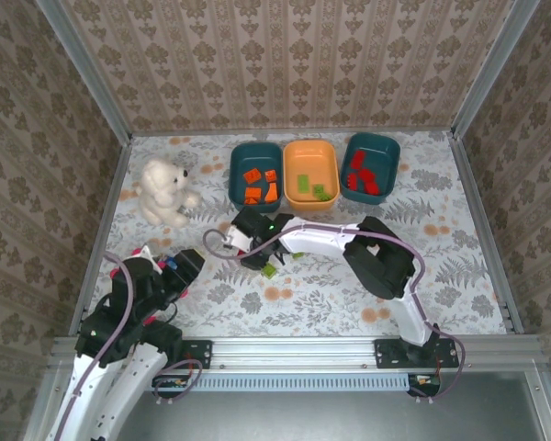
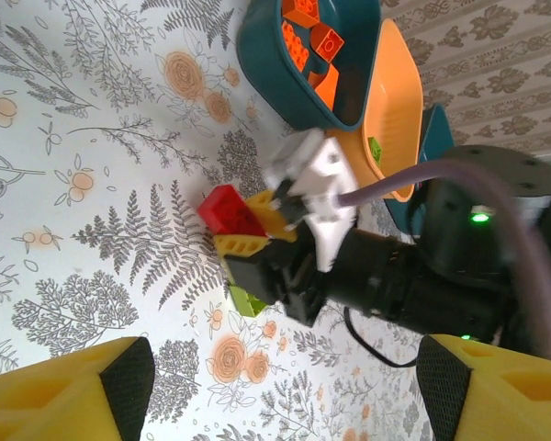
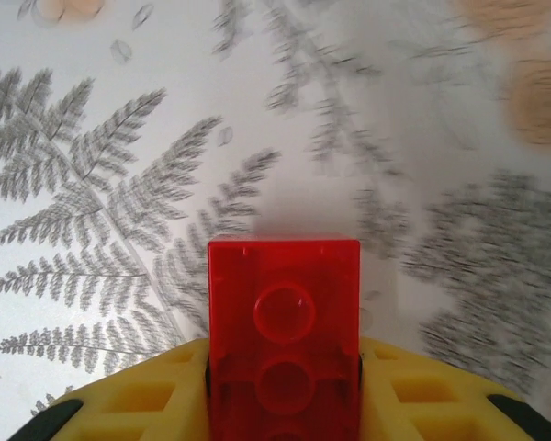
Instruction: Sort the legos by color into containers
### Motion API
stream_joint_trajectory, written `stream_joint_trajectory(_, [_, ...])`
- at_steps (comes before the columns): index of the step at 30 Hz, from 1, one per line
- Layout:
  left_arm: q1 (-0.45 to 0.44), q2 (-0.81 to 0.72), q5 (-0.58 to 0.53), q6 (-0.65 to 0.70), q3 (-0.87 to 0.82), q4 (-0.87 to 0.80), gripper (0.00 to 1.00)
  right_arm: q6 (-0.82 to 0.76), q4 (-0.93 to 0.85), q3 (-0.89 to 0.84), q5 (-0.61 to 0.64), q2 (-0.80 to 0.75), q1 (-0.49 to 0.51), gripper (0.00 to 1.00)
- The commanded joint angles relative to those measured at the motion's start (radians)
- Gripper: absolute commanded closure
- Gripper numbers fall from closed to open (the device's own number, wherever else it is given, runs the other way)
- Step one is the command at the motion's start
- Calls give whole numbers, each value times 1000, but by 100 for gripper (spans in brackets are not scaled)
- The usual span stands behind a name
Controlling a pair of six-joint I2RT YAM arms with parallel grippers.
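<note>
mid-frame in the left wrist view, the right gripper (image 2: 250,235) clamps a red lego (image 2: 230,209), while the left gripper (image 2: 280,386) gapes open along the bottom edge.

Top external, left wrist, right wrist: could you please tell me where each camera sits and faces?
Top external: fixed above, behind the arms, looking down on the table; shows both arms, left end effector and right end effector.
Left wrist: on the left arm, facing across the table at the right end effector gripping a red lego; own yellow fingers at bottom corners.
Right wrist: on the right arm, facing down at the table; own yellow fingers clamp the red lego.
Shared: both wrist views show that lego.
</note>
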Motion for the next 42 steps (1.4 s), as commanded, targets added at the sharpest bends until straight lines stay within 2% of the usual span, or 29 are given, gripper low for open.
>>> stream_joint_trajectory(1, [-5,65,40,56,-18,101,22,132,69,-25,47,-168,-88,66])
stream_joint_trajectory(5, [-5,218,46,134,-3,239,22,289,73,-69,97,-281,-251,66])
stream_joint_trajectory(9, [-76,463,62,213,56,421,21,468,55,-111,133,-334,-466,68])
stream_joint_trajectory(13, [-149,715,88,288,166,542,20,593,-11,-59,167,-278,-628,68])
stream_joint_trajectory(18, [-195,958,164,337,303,639,20,702,-85,73,201,-132,-747,68])
stream_joint_trajectory(22, [-207,1091,207,359,393,667,20,734,-105,191,228,-12,-792,68])
stream_joint_trajectory(28, [-205,1195,229,364,472,680,20,730,-164,346,270,130,-833,68])
stream_joint_trajectory(42, [-206,1266,225,373,530,663,20,725,-350,747,232,406,-865,59])
